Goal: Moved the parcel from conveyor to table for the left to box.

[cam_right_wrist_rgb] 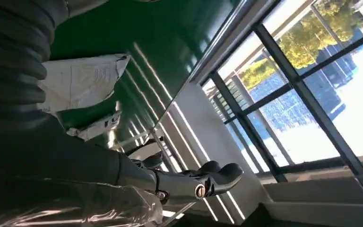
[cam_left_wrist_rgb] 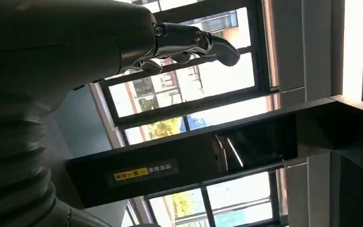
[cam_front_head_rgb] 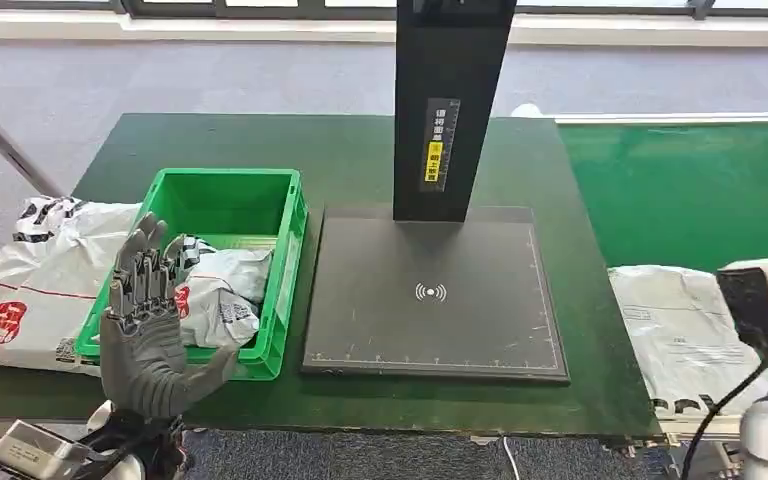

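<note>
Worktop [cam_front_head_rgb: 360, 150]: dark green, w/ items as listed.

Item 1 – green box [cam_front_head_rgb: 222, 205], open crate, on worktop's left part. Holds one white parcel [cam_front_head_rgb: 222, 290] w/ red and black print, crumpled, lying toward the near end of the box.

Item 2 – large white bag [cam_front_head_rgb: 35, 275], red/black markings, flat on worktop just left of the box, touching its wall.

Item 3 – dark scan plate [cam_front_head_rgb: 435, 340] w/ a wireless symbol at centre, right of the box; black upright post [cam_front_head_rgb: 450, 100] w/ yellow label stands at its far edge.

Item 4 – conveyor [cam_front_head_rgb: 690, 190], green belt, right of worktop. White parcel on conveyor [cam_front_head_rgb: 680, 335] lies flat at the near end, beside worktop's right edge (label print faces up, too small to read).

Left hand [cam_front_head_rgb: 145, 330]: raised upright in front of the box's near-left corner, palm toward camera, fingers straight and apart, thumb out to the side; holds nothing. Left wrist view shows fingers [cam_left_wrist_rgb: 198, 42] against windows.

Right hand [cam_right_wrist_rgb: 194, 182]: over the conveyor's near end, by the parcel there. Right wrist view shows fingers extended, nothing between them; crinkled white plastic sits close under the wrist – contact w/ it cannot be told.
</note>
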You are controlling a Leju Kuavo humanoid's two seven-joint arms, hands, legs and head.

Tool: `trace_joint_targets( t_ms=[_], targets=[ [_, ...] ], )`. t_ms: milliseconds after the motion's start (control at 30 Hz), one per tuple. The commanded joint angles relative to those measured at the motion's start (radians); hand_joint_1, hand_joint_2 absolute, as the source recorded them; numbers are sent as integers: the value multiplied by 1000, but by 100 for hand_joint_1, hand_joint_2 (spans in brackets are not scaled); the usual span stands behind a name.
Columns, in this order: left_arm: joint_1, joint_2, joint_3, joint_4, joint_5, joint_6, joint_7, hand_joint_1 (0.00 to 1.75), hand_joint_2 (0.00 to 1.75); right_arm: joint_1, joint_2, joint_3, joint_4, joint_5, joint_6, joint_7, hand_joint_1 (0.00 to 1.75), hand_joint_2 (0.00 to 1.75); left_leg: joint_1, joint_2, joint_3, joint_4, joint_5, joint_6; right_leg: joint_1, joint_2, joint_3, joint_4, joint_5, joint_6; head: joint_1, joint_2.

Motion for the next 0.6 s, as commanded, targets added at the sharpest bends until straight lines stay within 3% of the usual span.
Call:
trace_joint_targets(
  t_ms=[33,167,367,600],
  targets=[
    [-23,-3,30,30,0,-11,5,0,175,-74,-37,105,203,98,-16,38,0,175,1,4,3,-2,0,-1,1,6,2,-3,2,-1,0,0],
    [-26,7,27,35,0,-17,6,0,175,-113,-77,130,318,212,-26,81,0,175,1,3,3,-1,0,0,1,5,2,-2,1,-1,0,0],
    [-43,18,13,57,3,-2,4,0,175,-243,-122,122,615,248,-99,98,0,175,1,5,4,-2,0,0,1,7,3,-4,3,-1,0,0],
    [-44,18,11,59,4,0,4,0,175,-250,-126,124,634,246,-110,93,0,175,0,2,2,-1,0,0,0,3,2,-2,1,0,0,0]
  ],
)
